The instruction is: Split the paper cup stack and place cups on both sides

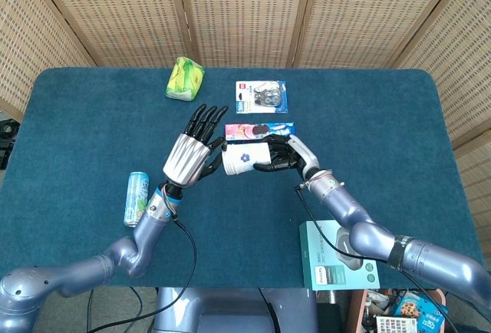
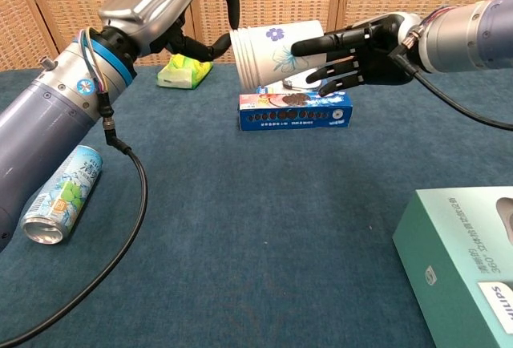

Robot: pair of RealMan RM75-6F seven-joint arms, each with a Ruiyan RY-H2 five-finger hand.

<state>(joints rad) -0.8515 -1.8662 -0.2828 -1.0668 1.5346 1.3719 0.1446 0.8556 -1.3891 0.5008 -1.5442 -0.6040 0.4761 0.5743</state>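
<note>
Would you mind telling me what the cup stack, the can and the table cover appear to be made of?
Cup stack: apparently paper, matte white with a printed blue flower and a rolled rim.
Can: likely thin metal, judging by its glossy printed side and silvery end rim.
Table cover: seemingly fabric, felt or short-pile carpet; dark teal, fuzzy grain, no shine.

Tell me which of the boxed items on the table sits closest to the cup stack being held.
The blue cookie box, directly under the paper cup stack; the blister pack lies farther back, the teal box near the front edge.
</note>
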